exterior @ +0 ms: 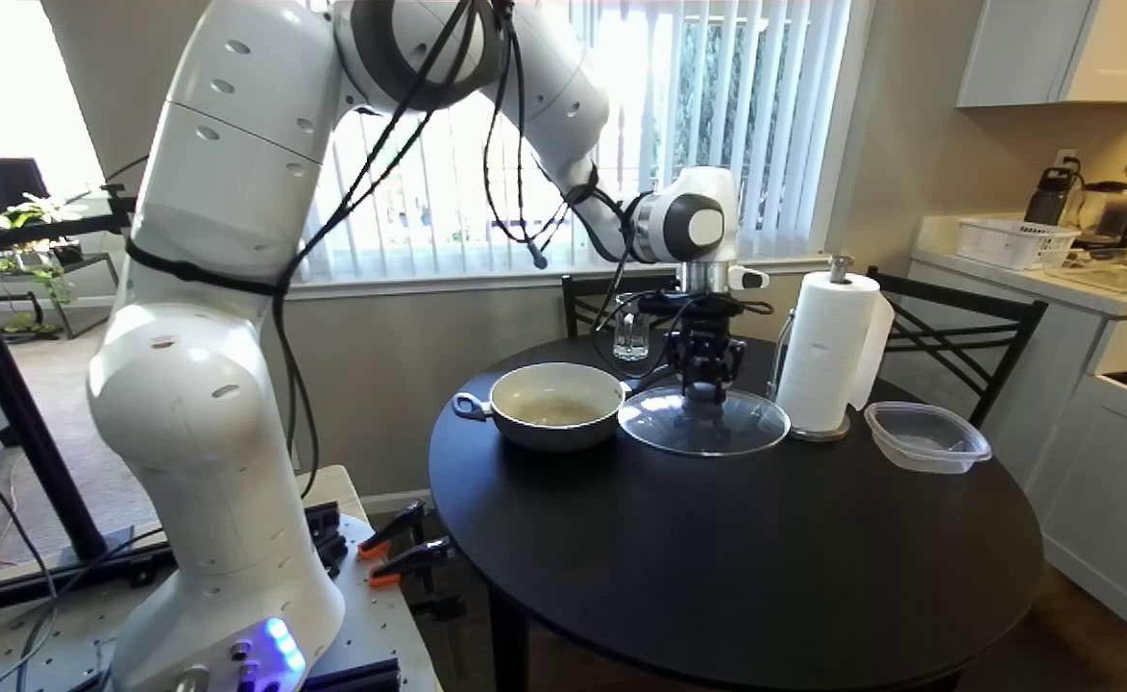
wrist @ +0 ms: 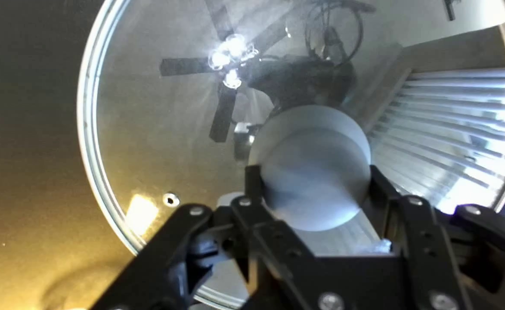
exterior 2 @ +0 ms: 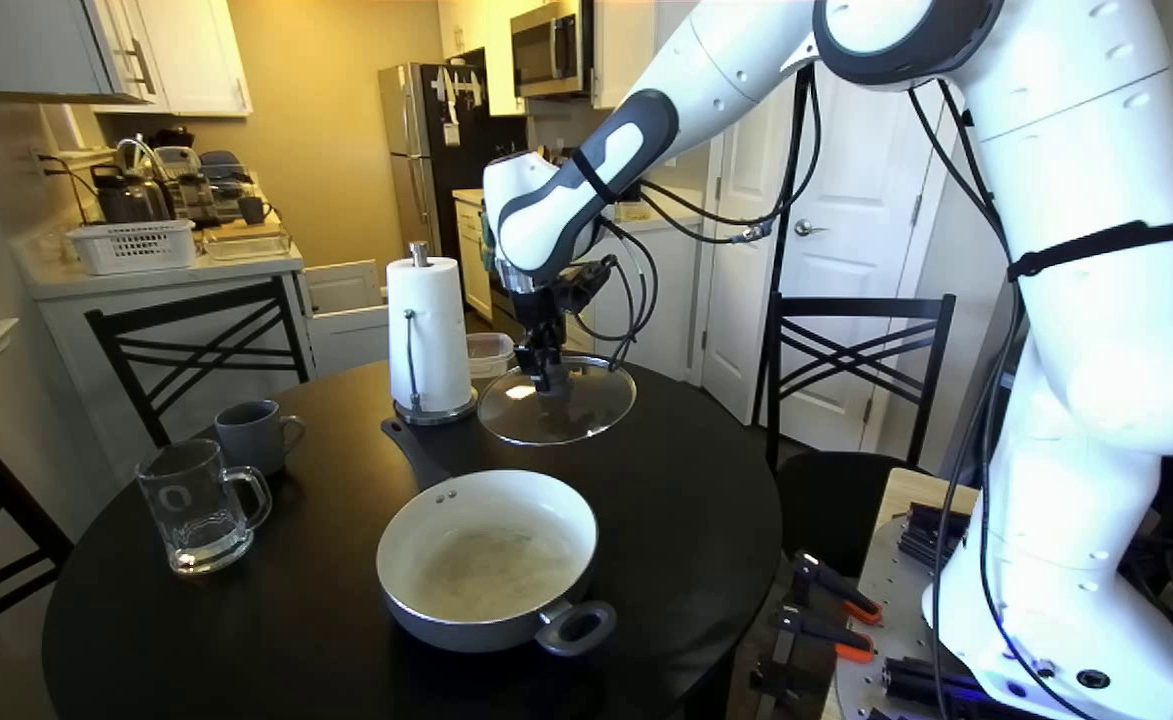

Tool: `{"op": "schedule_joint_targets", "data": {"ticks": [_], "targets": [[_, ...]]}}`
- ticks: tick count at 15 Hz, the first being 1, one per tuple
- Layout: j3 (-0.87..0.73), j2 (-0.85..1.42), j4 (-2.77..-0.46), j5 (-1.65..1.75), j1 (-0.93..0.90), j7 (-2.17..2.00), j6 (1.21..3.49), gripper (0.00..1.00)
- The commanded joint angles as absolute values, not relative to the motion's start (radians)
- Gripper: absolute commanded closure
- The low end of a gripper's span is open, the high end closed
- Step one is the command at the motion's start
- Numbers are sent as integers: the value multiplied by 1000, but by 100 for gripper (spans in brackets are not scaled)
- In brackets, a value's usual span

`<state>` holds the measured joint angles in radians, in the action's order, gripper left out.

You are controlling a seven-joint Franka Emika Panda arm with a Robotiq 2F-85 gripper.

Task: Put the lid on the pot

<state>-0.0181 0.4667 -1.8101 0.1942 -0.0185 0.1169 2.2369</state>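
The clear glass lid (exterior: 654, 428) with a metal rim is right of the pot in an exterior view. It also shows beyond the pot in an exterior view (exterior 2: 586, 412) and fills much of the wrist view (wrist: 149, 150). My gripper (wrist: 313, 172) is shut on the lid's round grey knob, with a finger against each side. The gripper shows above the lid in both exterior views (exterior: 704, 387) (exterior 2: 549, 380). The lid does not touch the table. The pot (exterior: 558, 408) stands uncovered, cream-white inside and grey outside (exterior 2: 491, 560). The wrist view does not show it.
A paper towel roll on a stand (exterior: 824, 351) (exterior 2: 428, 335) is close beside the lid. A clear plastic container (exterior: 926, 440) is beyond the roll. A glass mug (exterior 2: 196, 510) and a grey mug (exterior 2: 251, 435) stand near the pot's long handle (exterior 2: 414, 452) on the dark round table (exterior: 717, 557).
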Motion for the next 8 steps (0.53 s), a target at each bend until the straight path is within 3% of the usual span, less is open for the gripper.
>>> {"op": "schedule_joint_targets", "data": {"ticks": [1, 8], "targets": [[2, 454, -1753, 252, -53, 170, 2157, 67], [28, 415, -1818, 342, -104, 212, 2184, 67]]}}
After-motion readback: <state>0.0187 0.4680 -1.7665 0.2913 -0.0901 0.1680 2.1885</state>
